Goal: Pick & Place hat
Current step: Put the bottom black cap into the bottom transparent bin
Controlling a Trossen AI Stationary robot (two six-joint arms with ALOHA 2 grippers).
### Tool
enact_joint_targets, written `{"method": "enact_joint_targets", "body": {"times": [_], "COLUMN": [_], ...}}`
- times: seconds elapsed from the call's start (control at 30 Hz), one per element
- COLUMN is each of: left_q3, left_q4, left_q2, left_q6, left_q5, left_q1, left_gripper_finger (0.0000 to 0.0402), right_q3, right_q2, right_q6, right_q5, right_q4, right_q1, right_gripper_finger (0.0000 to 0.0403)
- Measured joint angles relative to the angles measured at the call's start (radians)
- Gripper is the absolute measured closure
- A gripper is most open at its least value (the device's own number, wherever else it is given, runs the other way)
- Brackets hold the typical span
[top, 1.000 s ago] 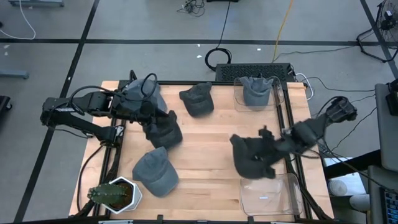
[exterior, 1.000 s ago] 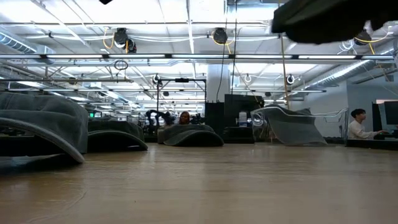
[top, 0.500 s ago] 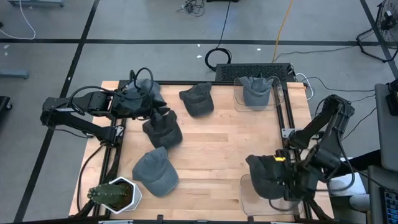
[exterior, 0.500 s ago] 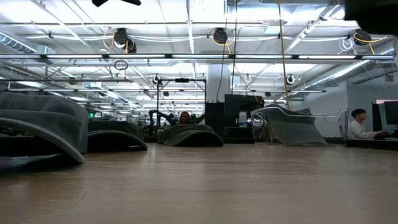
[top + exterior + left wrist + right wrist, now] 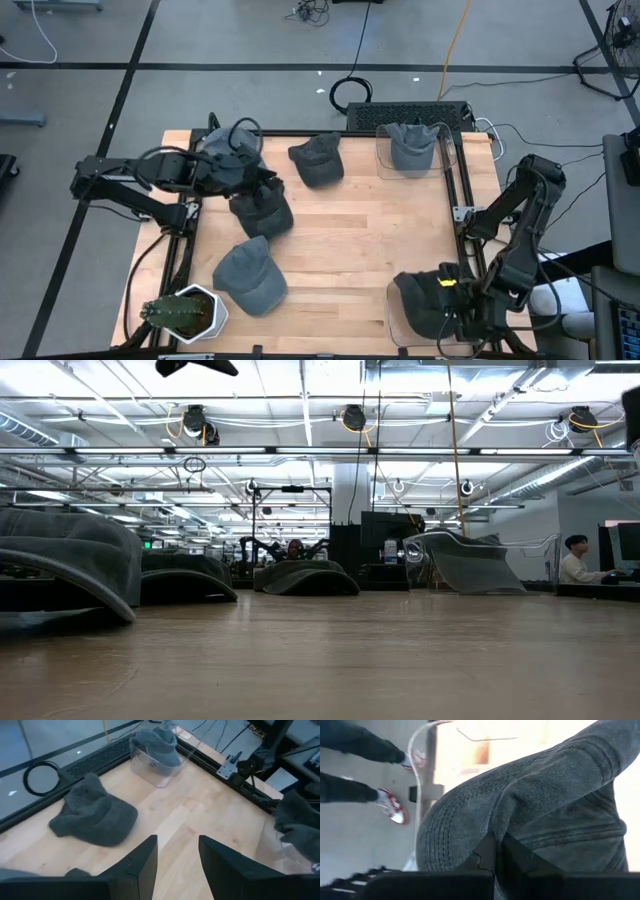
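Over near-right clear bin: right gripper clamped on hat, unreleased; left gripper open, four hats left.

High view: you are looking straight down on the whole wooden table from well above.
Low view: you are looking level across the tabletop from its surface, facing into the hall behind.
Left wrist view: you are looking past its own fingers, down across the table toward the clear bin, which is also showing in the high view.
Right wrist view: you are sitting very near, with a grey cap filling the frame.
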Motion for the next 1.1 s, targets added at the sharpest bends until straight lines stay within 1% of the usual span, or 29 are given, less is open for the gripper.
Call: {"method": "enact_joint_targets", "body": {"times": [0.17, 0.3, 0.43, 0.6, 0.7, 0.9, 1.1], "left_q3": [0.001, 0.000, 0.002, 0.002, 0.002, 0.002, 0.002], "left_q4": [0.018, 0.026, 0.043, 0.038, 0.034, 0.035, 0.035], "left_q2": [0.046, 0.073, 0.092, 0.096, 0.101, 0.099, 0.099], "left_q6": [0.007, 0.006, 0.008, 0.023, 0.022, 0.026, 0.027], "left_q5": [0.037, 0.046, 0.061, 0.062, 0.063, 0.061, 0.061], "left_q1": [-0.020, -0.039, -0.052, -0.067, -0.071, -0.070, -0.070], "left_gripper_finger": [0.0250, 0.0250, 0.0250, 0.0250, 0.0250, 0.0250, 0.0250], "right_q3": [-0.082, -0.127, -0.157, -0.200, -0.246, -0.335, -0.351], "right_q2": [0.000, 0.000, 0.000, 0.000, 0.000, -0.002, -0.012], "right_q6": [0.059, 0.103, 0.113, 0.150, 0.167, 0.258, 0.272], "right_q5": [-0.004, -0.038, -0.081, -0.083, -0.083, -0.105, -0.109], "right_q4": [0.146, 0.167, 0.211, 0.286, 0.369, 0.505, 0.552], "right_q1": [0.000, 0.000, 0.012, 0.031, 0.032, 0.032, 0.031], "right_gripper_finger": [0.0401, 0.0401, 0.0401, 0.0399, 0.0390, 0.0360, 0.0321]}}
